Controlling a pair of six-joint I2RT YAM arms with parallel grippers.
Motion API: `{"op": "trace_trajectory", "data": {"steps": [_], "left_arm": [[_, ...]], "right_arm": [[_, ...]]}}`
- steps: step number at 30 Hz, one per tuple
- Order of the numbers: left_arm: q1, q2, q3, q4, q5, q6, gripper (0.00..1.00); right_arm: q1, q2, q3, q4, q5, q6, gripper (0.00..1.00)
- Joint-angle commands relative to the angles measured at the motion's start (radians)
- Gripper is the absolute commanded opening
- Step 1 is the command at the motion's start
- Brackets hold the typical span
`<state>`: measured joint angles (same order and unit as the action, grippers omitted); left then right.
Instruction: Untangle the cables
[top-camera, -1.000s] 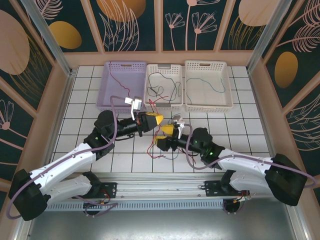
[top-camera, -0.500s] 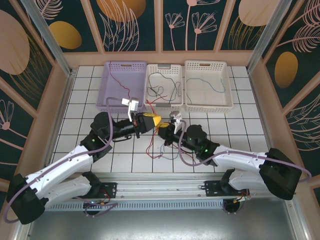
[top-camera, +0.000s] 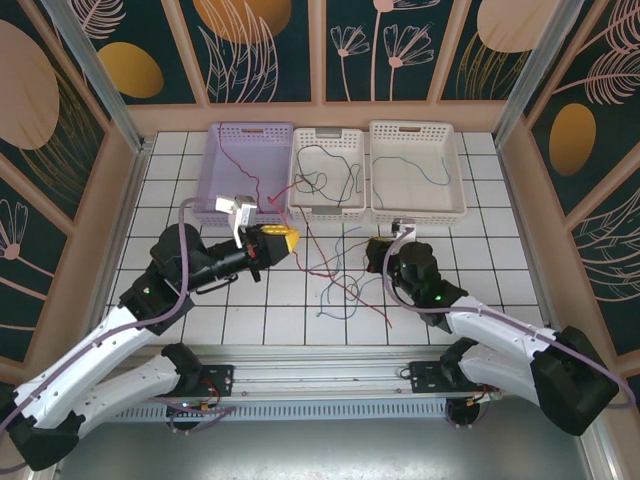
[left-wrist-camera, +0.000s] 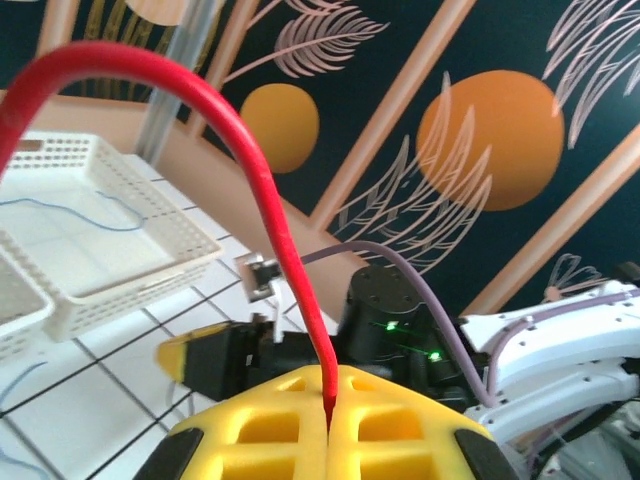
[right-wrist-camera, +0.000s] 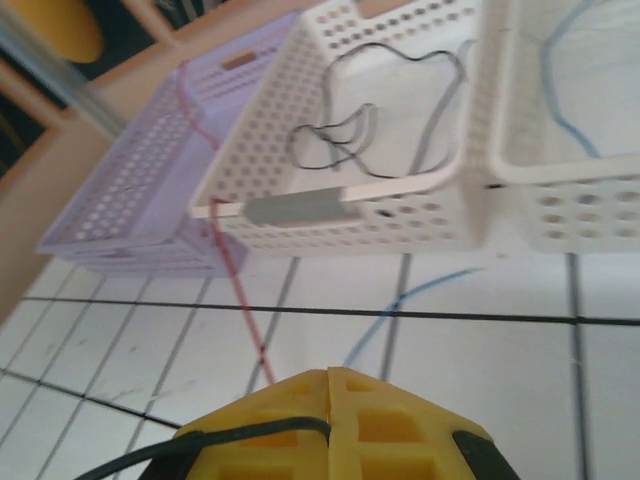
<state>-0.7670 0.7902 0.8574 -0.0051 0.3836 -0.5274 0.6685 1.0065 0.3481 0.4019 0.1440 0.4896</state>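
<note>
The cables (top-camera: 340, 278) lie as a loose spread of thin red, blue and dark strands on the tiles between my two grippers. My left gripper (top-camera: 287, 238) is shut on a red cable (left-wrist-camera: 270, 190), which arcs up out of its yellow jaws (left-wrist-camera: 329, 388). My right gripper (top-camera: 377, 248) is shut on a dark cable (right-wrist-camera: 200, 445), which comes in from the left across its yellow fingers (right-wrist-camera: 328, 376). Ahead of the right gripper, a red strand (right-wrist-camera: 240, 300) and a blue strand (right-wrist-camera: 400, 310) cross the tiles.
Three baskets stand in a row at the back: purple (top-camera: 215, 190) with a red wire, middle white (top-camera: 300, 205) with dark wires, right white (top-camera: 455, 205) with a blue wire. Wooden walls and metal posts ring the tiled table.
The right gripper has shut on the dark cable and pulled right. The left gripper has drawn back to the left with the red cable. The tangle has stretched out between them.
</note>
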Motion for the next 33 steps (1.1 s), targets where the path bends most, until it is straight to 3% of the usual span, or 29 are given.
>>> {"op": "trace_trajectory", "data": {"steps": [1, 7, 13, 18, 26, 33], "left_arm": [[0.001, 0.007, 0.088, -0.192, -0.088, 0.136, 0.0], [0.009, 0.057, 0.192, -0.34, -0.213, 0.253, 0.0], [0.054, 0.117, 0.168, -0.3, -0.316, 0.291, 0.0], [0.18, 0.226, 0.184, -0.203, -0.295, 0.289, 0.0], [0.292, 0.378, 0.27, -0.089, -0.297, 0.269, 0.0], [0.458, 0.469, 0.249, 0.046, -0.247, 0.221, 0.0]], "right_arm": [[-0.038, -0.052, -0.006, -0.117, 0.102, 0.043, 0.0], [-0.169, -0.176, -0.009, -0.252, 0.108, 0.081, 0.0], [-0.186, -0.309, 0.026, -0.296, 0.06, 0.031, 0.0], [-0.185, -0.372, 0.134, -0.376, 0.045, -0.003, 0.0], [-0.165, -0.348, 0.405, -0.494, -0.052, -0.07, 0.0], [-0.039, -0.22, 0.683, -0.586, -0.048, -0.154, 0.0]]}}
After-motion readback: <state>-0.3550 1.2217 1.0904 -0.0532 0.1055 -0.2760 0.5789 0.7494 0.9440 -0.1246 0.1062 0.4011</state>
